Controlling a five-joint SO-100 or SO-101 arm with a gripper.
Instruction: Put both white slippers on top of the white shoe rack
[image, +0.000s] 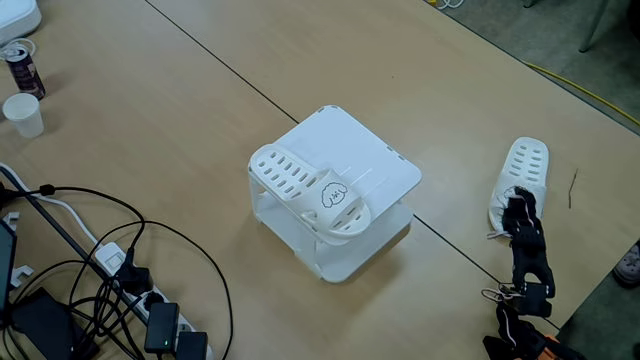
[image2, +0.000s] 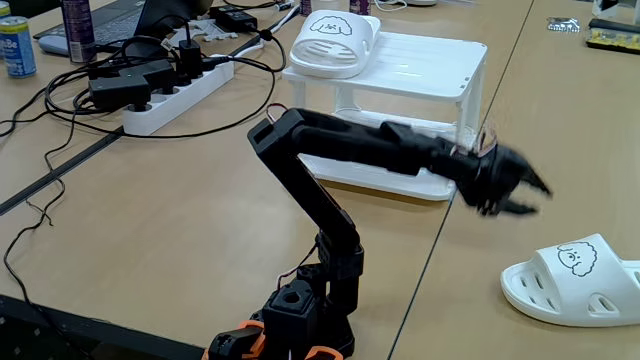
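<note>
Rack: the white rack stands mid-table; in a fixed view it sits behind the arm.
Slipper one: a slipper already lies on the rack top, at the corner nearest the cables, toe overhanging the edge; its puppy face shows in a fixed view.
Slipper two: the other slipper lies on the table well apart from the rack, right side up; in a fixed view the arm covers its near end.
Arm: the arm stretches out low from its base toward slipper two.
Gripper: the gripper hangs in the air above and beside slipper two, not touching it; the picture is blurred there, but the jaws stand slightly apart.
Step in hand: half done, by my judgement; this is the reach for the second slipper.
Next move: likely lower onto the slipper's strap or rim with jaws spread, clamp, lift clear of the table, swing to the bare part of the rack top beside slipper one and set it down without nudging the overhanging one off.
</note>
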